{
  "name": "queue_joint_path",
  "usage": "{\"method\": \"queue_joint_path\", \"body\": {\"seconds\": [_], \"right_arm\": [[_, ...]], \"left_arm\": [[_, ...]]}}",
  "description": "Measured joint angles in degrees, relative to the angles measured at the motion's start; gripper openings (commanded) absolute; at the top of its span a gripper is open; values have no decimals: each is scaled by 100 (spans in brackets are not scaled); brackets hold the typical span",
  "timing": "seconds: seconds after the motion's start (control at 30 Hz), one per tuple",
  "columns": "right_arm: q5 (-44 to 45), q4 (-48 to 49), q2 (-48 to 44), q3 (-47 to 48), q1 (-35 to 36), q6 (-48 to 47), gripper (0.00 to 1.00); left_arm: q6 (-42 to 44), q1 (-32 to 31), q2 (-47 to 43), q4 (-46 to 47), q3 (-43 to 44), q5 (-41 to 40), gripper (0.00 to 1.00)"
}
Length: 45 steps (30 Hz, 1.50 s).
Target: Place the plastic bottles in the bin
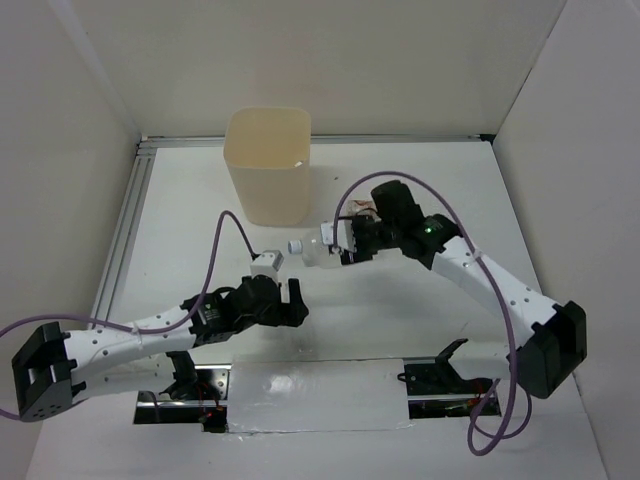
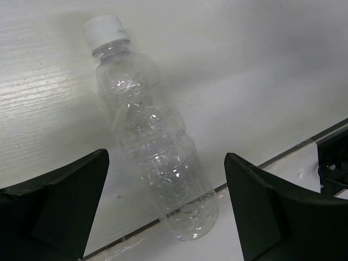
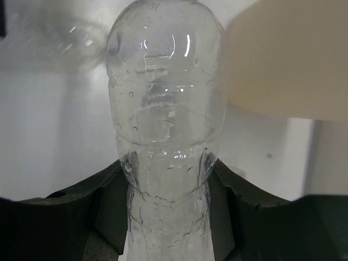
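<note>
Right tool [image 1: 348, 244] pinches a clear crinkled bottle [image 1: 318, 247] near the cream bin [image 1: 268, 165]. Left tool [image 1: 287, 302] hangs spread over a white-capped bottle [image 2: 155, 147] lying on the counter [image 2: 261, 65]. Light, thin-walled, probably crushable; best gripped gently mid-body.

Left gripper [image 2: 166, 174] hangs low, jaws wide; right gripper [image 3: 167, 185], seemingly raised, has jaws clamped.

Bin [image 1: 266, 172] wall near held bottle [image 1: 318, 249]; mouth open.
</note>
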Motion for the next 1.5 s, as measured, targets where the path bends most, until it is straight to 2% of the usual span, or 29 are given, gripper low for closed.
{"method": "queue_joint_path", "body": {"seconds": [0.13, 0.23, 0.47, 0.57, 0.6, 0.63, 0.73, 0.83, 0.87, 0.9, 1.03, 1.17, 1.2, 1.3, 1.33, 1.37, 1.47, 1.5], "right_arm": [[229, 632, -155, 837, -13, 1019, 22], [702, 1416, 63, 1329, 63, 1672, 22], [1307, 2885, 1764, 3029, 372, 2448, 23], [1438, 3156, 2496, 3716, 457, 2623, 31], [1453, 3152, 2791, 4041, 474, 2708, 35], [1451, 3145, 3071, 4382, 483, 2789, 51], [1373, 3093, 3805, 5239, 461, 3126, 68], [1307, 3069, 4144, 5469, 369, 3497, 85], [1287, 3056, 4197, 5471, 323, 3611, 97], [1276, 3040, 4242, 5480, 282, 3729, 100], [1252, 2929, 4310, 5611, 92, 4096, 100], [1274, 2879, 4181, 5692, -142, 4487, 100], [1268, 2796, 4103, 5692, -227, 4592, 100], [1099, 2549, 3755, 5654, -638, 4795, 100], [1010, 2509, 3552, 5545, -850, 4843, 100], [885, 2393, 3303, 5396, -1115, 4861, 100], [527, 2061, 2514, 4815, -1908, 4717, 70], [367, 1954, 2090, 4371, -2310, 4597, 43]], "left_arm": [[-96, 0, 192, 74, -92, -15, 100], [-129, 0, 343, 76, -197, -17, 100], [-118, -48, 691, 326, -310, 2, 100], [-118, -79, 719, 407, -328, 11, 100], [-118, -101, 732, 439, -328, 15, 100], [-118, -118, 756, 470, -328, 13, 100], [-120, -153, 881, 531, -328, 13, 100], [-122, -160, 1086, 527, -328, 13, 100], [-120, -160, 1141, 529, -328, 13, 98], [-122, -162, 1182, 546, -334, 20, 98], [-120, -162, 1333, 640, -369, 26, 91], [-98, -173, 1458, 850, -365, 74, 72], [-90, -184, 1495, 905, -361, 103, 59], [22, -208, 1530, 1088, -306, 210, 40], [70, -219, 1547, 1123, -299, 260, 27], [122, -245, 1561, 1104, -286, 313, 24], [372, -420, 1574, 850, -66, 411, 13], [509, -509, 1572, 715, 103, 428, 12]]}}
